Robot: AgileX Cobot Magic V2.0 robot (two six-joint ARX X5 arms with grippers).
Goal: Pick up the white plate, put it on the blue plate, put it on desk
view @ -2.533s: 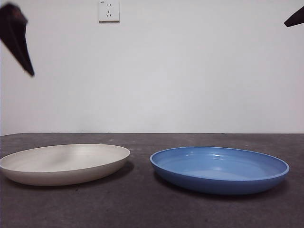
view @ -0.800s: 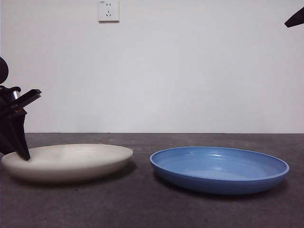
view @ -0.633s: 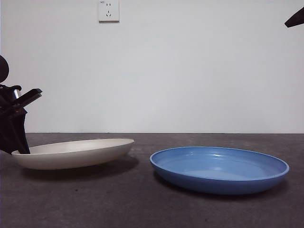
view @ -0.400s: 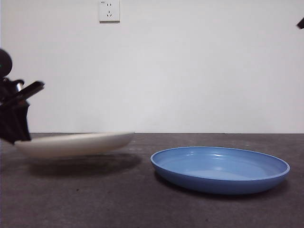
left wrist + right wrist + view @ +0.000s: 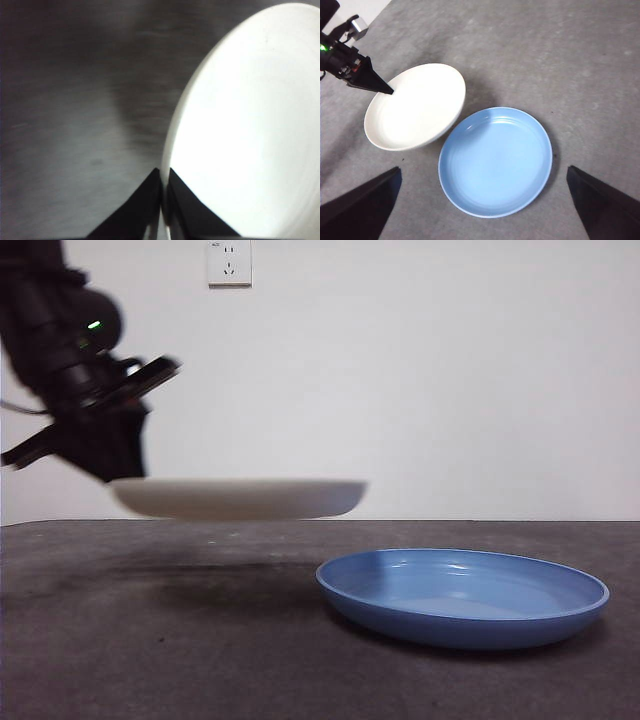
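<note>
The white plate (image 5: 240, 497) hangs level in the air above the desk (image 5: 200, 660), left of the blue plate (image 5: 462, 596). My left gripper (image 5: 118, 472) is shut on the white plate's left rim (image 5: 170, 150), one jaw inside and one outside. From the right wrist, the white plate (image 5: 415, 106) shows its near edge just overlapping the blue plate (image 5: 496, 161), with the left gripper (image 5: 389, 91) at its far rim. My right gripper (image 5: 485, 200) stands open high above both plates, holding nothing.
A white wall with a socket (image 5: 229, 262) closes off the back of the desk. The white plate casts a dark shadow (image 5: 220, 575) on the tabletop beneath it.
My left gripper came down to the white plate's left rim, shut on it, and has lifted it off the desk and carried it right toward the blue plate.
</note>
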